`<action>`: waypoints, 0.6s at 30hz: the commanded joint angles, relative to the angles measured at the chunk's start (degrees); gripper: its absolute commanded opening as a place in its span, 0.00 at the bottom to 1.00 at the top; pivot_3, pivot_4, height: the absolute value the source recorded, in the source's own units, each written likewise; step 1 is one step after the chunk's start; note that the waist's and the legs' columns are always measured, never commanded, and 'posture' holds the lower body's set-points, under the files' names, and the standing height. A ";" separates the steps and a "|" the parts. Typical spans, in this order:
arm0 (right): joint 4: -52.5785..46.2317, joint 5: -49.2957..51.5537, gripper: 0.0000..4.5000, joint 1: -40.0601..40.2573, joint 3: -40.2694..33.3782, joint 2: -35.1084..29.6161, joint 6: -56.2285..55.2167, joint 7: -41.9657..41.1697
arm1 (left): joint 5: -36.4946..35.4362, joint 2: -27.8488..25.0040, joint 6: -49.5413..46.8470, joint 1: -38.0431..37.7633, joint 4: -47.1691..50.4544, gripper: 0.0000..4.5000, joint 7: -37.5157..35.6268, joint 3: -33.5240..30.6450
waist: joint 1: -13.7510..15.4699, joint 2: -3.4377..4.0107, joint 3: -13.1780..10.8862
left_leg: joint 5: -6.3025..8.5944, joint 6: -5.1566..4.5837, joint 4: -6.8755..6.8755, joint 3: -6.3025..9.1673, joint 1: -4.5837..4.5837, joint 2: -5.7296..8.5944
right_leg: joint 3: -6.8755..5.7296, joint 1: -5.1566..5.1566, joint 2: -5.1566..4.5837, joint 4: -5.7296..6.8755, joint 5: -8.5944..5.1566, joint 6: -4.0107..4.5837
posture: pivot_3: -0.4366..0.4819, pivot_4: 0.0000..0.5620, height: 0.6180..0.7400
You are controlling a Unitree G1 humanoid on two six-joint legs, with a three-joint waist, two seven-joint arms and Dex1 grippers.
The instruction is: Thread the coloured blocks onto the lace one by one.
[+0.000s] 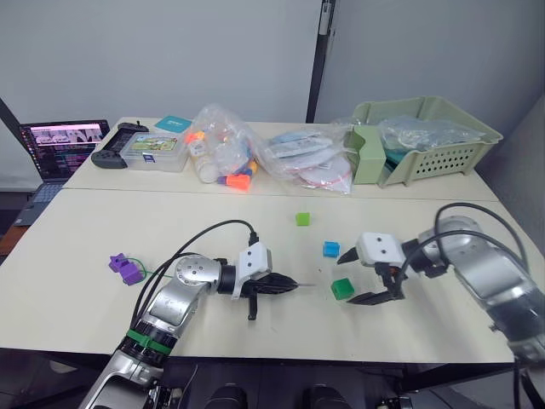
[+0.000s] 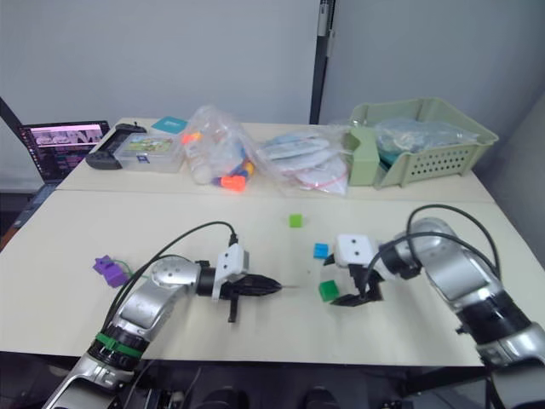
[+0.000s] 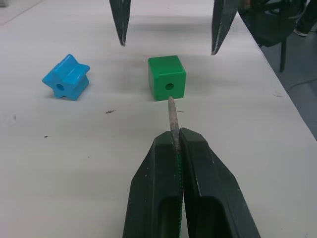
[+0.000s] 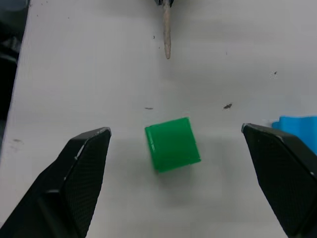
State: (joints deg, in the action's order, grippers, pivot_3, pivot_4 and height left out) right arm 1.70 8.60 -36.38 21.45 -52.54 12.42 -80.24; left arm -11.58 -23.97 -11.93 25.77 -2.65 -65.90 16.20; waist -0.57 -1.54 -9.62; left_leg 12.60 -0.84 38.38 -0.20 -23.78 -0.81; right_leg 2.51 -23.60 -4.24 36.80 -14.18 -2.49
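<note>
Between the wide-apart right gripper fingers sits the dark green block, untouched.

Left gripper is lying low, fingers pressed together; right gripper is facing it, fingers spread wide.

Head stereo pair is looking forward and down from above the near edge of the table, taking in the whole top out to the far wall; both eyes are seeing the same scene, slightly offset sideways. Left wrist cam is sitting low and close, looking along the left gripper toward the dark green block and blue block. Right wrist cam is looking steeply down, close, between the right gripper fingers. Both wrist views are sharing that green block and the lace tip, from opposite sides.
</note>
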 commanded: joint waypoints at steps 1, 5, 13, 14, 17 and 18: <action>3.60 -3.85 0.99 -2.23 1.81 1.39 -4.71 -2.55 | -0.66 -0.06 -0.83 -0.75 3.42 0.00 1.26 -0.33 | 0.07 0.00 0.00 | 0.00 0.00 0.00 0.00 -0.01 0.02 | 0.00 -0.02 -0.04 0.04 0.00 0.00 | 0.48 0.27 1.00; 5.72 -6.55 0.99 -3.33 2.82 3.29 -5.43 -2.95 | -0.81 -0.42 -1.72 -1.53 4.95 0.00 1.95 -0.33 | 0.26 0.00 0.00 | 0.00 0.00 0.00 0.01 -0.02 0.07 | -0.01 -0.06 -0.11 0.12 0.01 -0.01 | 0.48 0.27 1.00; 1.64 -9.54 0.51 -2.17 2.63 4.17 -0.44 -2.02 | -0.83 -0.53 -2.55 -1.74 5.88 0.00 2.50 0.05 | 0.13 0.00 0.00 | 0.00 0.00 0.01 0.01 0.00 0.05 | 0.00 -0.09 -0.09 0.19 0.01 0.00 | 0.48 0.27 1.00; 0.81 -10.38 0.43 -1.88 2.76 3.98 0.45 -1.48 | -0.82 -0.47 -2.54 -1.63 5.79 0.00 2.49 0.10 | 0.15 0.00 0.00 | 0.00 0.00 0.01 0.01 0.00 0.05 | -0.01 -0.09 -0.09 0.19 0.01 0.00 | 0.48 0.27 1.00; -4.12 -10.79 0.26 -0.14 2.17 3.76 5.16 -0.14 | -0.67 0.05 -2.44 -1.05 5.44 0.00 2.46 0.55 | 0.23 0.00 0.00 | 0.00 0.00 0.02 0.01 0.00 0.06 | -0.01 -0.09 -0.09 0.20 0.01 0.00 | 0.48 0.27 1.00; -5.65 -10.35 0.26 0.31 1.79 3.89 6.83 0.13 | -0.62 0.20 -2.43 -0.96 5.41 0.00 2.47 0.68 | 0.21 0.00 0.00 | 0.00 0.00 0.02 0.02 0.00 0.06 | -0.01 -0.08 -0.10 0.20 0.01 0.00 | 0.48 0.27 1.00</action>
State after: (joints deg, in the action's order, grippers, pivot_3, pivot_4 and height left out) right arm -0.63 -2.06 -36.54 24.38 -48.53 16.83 -80.66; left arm -11.58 -24.22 -14.91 24.20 1.30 -63.59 16.58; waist -0.36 -1.53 -9.61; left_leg 12.60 -0.84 38.40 -0.19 -23.78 -0.76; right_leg 2.50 -23.69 -4.34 37.00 -14.17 -2.49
